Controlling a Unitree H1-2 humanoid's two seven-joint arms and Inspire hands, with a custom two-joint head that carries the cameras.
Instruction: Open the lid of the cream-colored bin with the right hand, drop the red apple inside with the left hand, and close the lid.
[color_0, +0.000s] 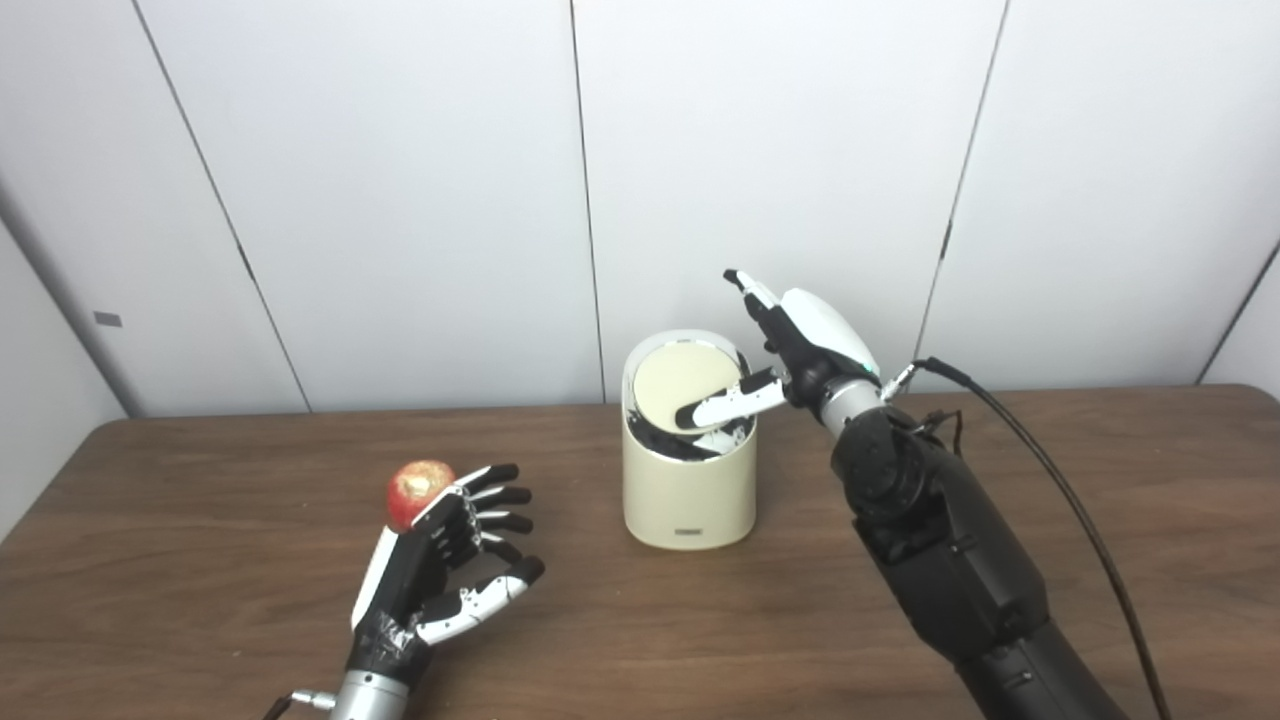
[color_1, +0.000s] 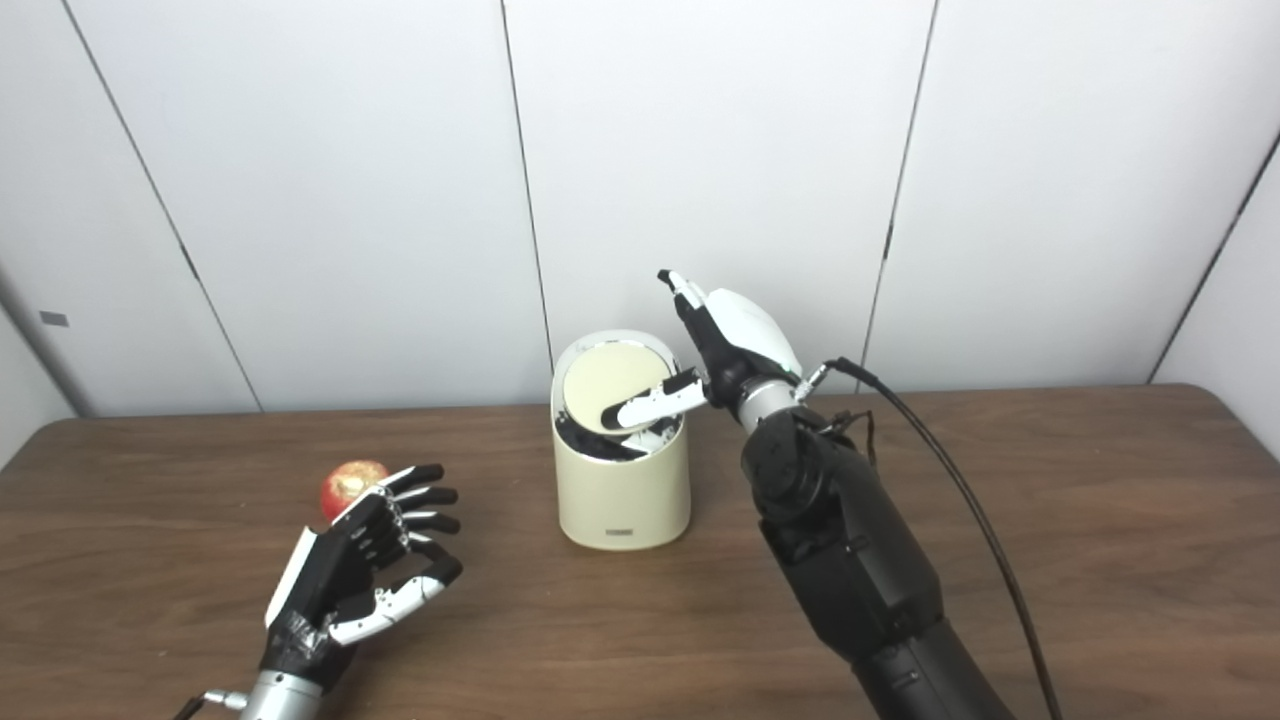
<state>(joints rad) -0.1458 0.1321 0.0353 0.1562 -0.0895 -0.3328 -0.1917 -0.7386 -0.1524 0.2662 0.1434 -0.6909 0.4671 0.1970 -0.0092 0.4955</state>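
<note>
We are tipping the lid (color_0: 683, 385) with our open right hand (color_0: 790, 355); partly closed left hand (color_0: 440, 560) is waiting just before the apple (color_0: 418, 490).

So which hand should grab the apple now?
The left hand. It is partly closed right beside the red apple, which sits on the table. The right hand is busy at the cream bin, thumb pressing its tilted lid.

Apple (color_0: 418, 490) left of bin (color_0: 688, 490)
</note>
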